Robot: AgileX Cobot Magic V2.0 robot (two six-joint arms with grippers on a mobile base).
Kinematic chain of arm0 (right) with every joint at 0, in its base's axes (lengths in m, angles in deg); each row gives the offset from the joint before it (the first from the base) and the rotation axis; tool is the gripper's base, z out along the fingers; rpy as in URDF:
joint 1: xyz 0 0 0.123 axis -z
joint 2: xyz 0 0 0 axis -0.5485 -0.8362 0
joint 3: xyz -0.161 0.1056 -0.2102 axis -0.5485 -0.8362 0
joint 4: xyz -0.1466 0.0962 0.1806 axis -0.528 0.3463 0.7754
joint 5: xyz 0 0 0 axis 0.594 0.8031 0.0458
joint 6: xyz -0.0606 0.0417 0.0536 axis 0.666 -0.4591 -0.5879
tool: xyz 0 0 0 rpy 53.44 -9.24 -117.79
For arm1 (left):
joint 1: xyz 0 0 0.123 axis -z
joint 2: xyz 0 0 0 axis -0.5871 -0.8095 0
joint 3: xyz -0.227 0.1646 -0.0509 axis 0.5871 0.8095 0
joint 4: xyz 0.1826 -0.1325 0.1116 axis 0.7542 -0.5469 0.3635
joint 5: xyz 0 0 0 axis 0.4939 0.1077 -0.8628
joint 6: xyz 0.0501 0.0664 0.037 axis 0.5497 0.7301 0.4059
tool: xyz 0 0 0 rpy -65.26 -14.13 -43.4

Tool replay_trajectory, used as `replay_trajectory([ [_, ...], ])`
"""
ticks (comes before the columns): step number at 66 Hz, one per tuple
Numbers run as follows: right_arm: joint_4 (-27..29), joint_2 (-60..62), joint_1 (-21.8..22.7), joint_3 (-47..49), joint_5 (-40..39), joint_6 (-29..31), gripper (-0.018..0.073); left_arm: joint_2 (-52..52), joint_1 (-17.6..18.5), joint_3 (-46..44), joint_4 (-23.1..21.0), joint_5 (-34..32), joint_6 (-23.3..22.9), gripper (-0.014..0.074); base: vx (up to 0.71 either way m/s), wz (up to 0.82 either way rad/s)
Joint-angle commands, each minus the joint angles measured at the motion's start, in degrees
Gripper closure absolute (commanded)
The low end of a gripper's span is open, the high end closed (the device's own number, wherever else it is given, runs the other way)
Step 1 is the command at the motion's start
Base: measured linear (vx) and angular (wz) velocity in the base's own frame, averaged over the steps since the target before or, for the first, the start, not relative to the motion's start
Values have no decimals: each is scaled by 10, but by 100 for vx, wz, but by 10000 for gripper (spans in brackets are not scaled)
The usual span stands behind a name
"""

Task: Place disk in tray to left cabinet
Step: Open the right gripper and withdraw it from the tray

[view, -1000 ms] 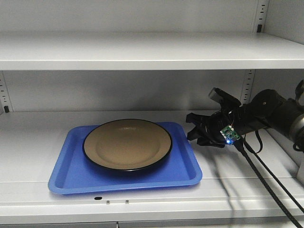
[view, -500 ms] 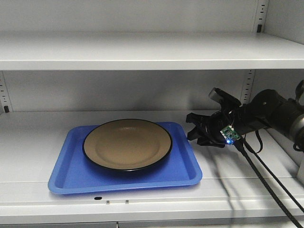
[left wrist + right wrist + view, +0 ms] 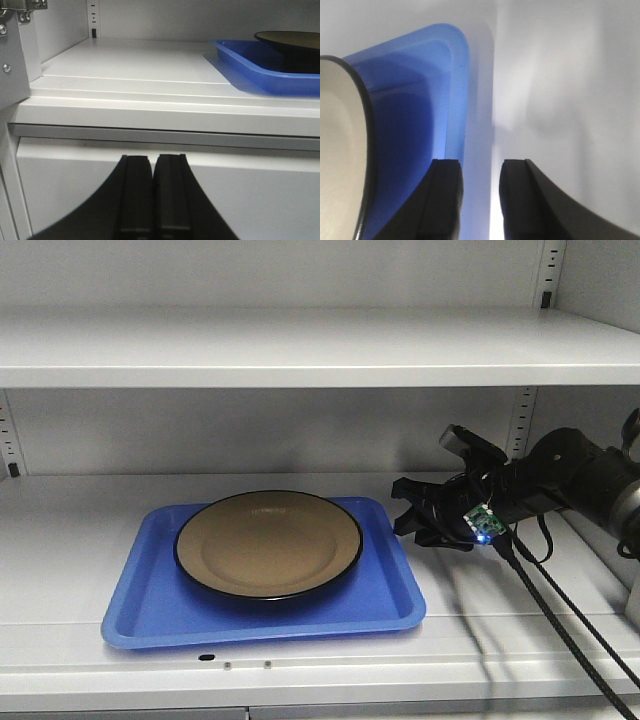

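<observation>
Disk, tan inside with a black rim, lies flat in the blue tray, a little toward the tray's back edge, with bare blue floor showing in front of it and at both sides. The tray sits flat on a shelf of the left cabinet, close to the shelf's front lip, with another grey-white shelf overhead and a slotted rail at the back right corner.

Just beside the tray's right rim hangs the right gripper, its black fingers pointing toward the tray above the shelf surface; from the front I cannot tell whether it touches the rim. The right wrist view shows the right gripper parted, with a plain gap between its two fingers and nothing held; the tray's rounded corner lies beyond the fingertips and the disk's edge is at the far left. A small green circuit board with a blue light sits on that wrist, and black cables trail down from it across the shelf front.

The left gripper is in front of the tray's shelf, facing the cabinet, its two fingers pressed together with nothing between them. In that view the tray and disk are up at the right.
</observation>
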Motion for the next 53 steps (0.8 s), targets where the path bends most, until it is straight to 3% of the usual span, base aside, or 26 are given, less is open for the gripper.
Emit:
replay_trajectory([
  [1, 19, 41, 3, 19, -25, 5, 263, 8, 0, 12, 3, -49, -8, 600, 0, 0],
  [16, 12, 66, 3, 16, -26, 10, 263, 8, 0, 12, 3, -49, -8, 600, 0, 0],
  [24, 17, 112, 3, -36, -33, 26, 263, 8, 0, 12, 3, -49, -8, 600, 0, 0],
  [36, 10, 256, 3, -257, -128, 35, 265, 8, 0, 12, 3, -49, -8, 600, 0, 0],
  [53, -60, 536, 3, -570, -266, 13, 316, 8, 0, 12, 3, -49, -8, 600, 0, 0],
])
